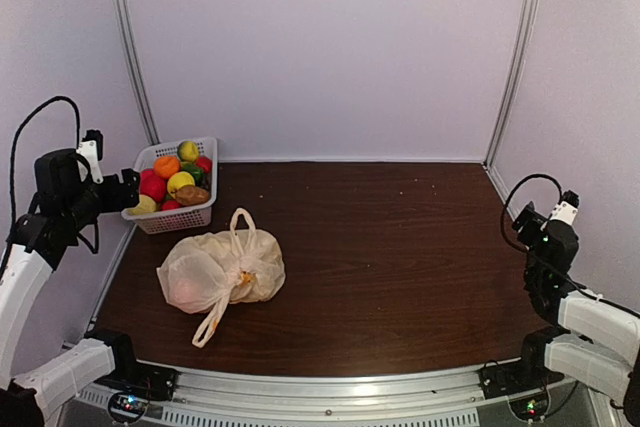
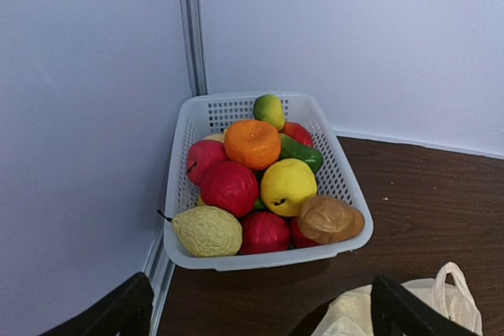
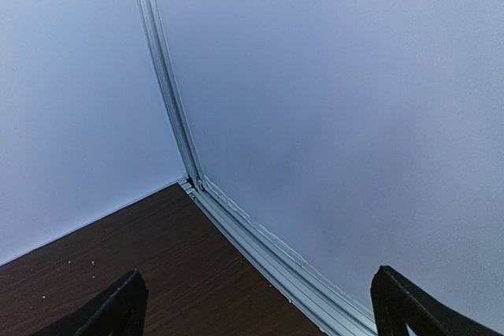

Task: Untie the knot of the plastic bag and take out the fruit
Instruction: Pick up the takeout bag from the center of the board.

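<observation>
The cream plastic bag [image 1: 222, 269] lies closed on the left part of the brown table, one handle loop pointing back and one toward the front. Its knot [image 1: 240, 275] sits by a small orange mark. The fruit inside is hidden, apart from a faint pinkish shape through the plastic. My left gripper [image 1: 124, 193] hangs open at the far left beside the basket, behind and to the left of the bag. In the left wrist view my left gripper [image 2: 260, 324] holds nothing, with the bag's edge [image 2: 346, 316] by its right finger. My right gripper [image 1: 522, 219] [image 3: 260, 320] stands open and empty at the right edge, facing the wall.
A white slotted basket [image 1: 178, 219] [image 2: 260, 261] full of toy fruit stands in the back left corner, just behind the bag. Walls with metal corner posts [image 1: 131, 57] close in the table on three sides. A metal rail [image 3: 260, 249] runs along the right wall's foot.
</observation>
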You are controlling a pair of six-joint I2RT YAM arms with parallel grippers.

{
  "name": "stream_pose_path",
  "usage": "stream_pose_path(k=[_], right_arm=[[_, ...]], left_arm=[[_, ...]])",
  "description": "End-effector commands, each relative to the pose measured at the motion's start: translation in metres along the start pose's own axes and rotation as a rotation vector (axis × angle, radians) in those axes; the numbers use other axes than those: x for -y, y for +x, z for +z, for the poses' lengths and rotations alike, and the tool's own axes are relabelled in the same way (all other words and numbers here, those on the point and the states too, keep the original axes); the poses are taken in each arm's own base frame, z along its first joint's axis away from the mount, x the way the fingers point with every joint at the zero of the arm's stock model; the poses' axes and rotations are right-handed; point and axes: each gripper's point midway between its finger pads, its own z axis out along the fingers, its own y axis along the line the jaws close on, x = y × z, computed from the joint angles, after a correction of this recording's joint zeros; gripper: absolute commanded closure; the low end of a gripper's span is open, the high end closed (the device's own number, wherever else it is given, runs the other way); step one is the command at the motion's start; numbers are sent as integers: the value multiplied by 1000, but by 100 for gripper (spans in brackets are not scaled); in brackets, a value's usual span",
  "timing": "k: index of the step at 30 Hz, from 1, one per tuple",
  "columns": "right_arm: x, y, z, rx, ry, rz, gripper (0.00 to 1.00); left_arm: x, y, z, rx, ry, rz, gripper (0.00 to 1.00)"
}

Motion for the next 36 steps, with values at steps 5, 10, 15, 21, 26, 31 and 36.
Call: stream_pose_path(k=[5, 10, 15, 21, 26, 31, 36], right_arm=[[2, -9, 1, 16, 25, 29, 0], [6, -10, -1, 21, 33, 36, 0], [10, -9, -1, 22, 54, 36, 0], [12, -8, -1, 18, 70, 29, 0], [14, -7, -1, 17, 78, 28, 0], [15, -5, 1, 9, 94, 22, 0], [15, -4, 3, 1, 104, 18, 0]], left_arm=[[0, 0, 1, 6, -5, 15, 2], [12, -3, -8, 48, 74, 14, 2], [53, -7, -25, 141, 329, 56, 3], [102, 20, -23, 21, 587, 77, 6], [142, 48, -24, -90, 615, 168, 7], [191, 84, -32, -205, 597, 312, 8], [205, 121, -28, -336, 528, 373, 8]])
